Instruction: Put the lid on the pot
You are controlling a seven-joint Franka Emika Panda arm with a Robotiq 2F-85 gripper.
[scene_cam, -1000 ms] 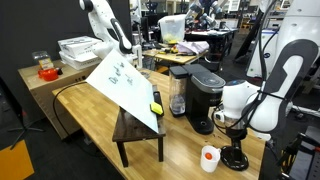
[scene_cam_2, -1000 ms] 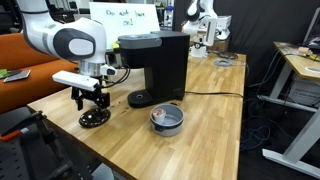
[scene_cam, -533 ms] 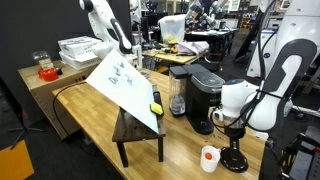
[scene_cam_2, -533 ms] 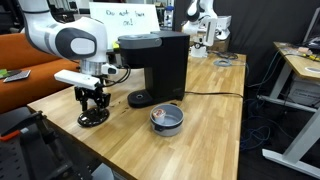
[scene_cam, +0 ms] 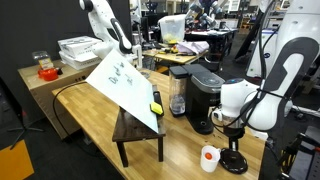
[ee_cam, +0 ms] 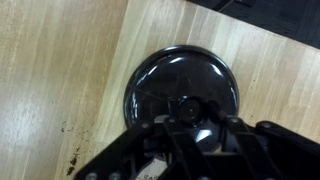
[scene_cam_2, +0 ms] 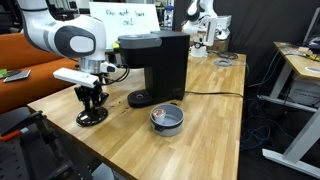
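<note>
The lid (ee_cam: 180, 85) is a flat round dark disc lying on the wooden table; it also shows as the dark lid (scene_cam_2: 92, 117) and the lid (scene_cam: 234, 160) in both exterior views. My gripper (ee_cam: 186, 112) comes straight down on it and its fingers are shut on the small centre knob (ee_cam: 185, 107). In both exterior views the gripper (scene_cam_2: 92, 104) stands upright over the disc. The pot (scene_cam_2: 166, 119), small, shallow and grey, sits on the table in front of the coffee machine, well away from the lid. It is hidden in the wrist view.
A black coffee machine (scene_cam_2: 152, 66) stands behind lid and pot. A small white cup with a small orange-red thing inside sits beside the lid. The table edge (scene_cam_2: 60, 125) runs close to the lid. A dark bench with a white sheet (scene_cam: 135, 125) stands farther off.
The gripper's fingers have closed from open onto the lid's knob. The arm has barely moved and the lid lies in the same spot.
</note>
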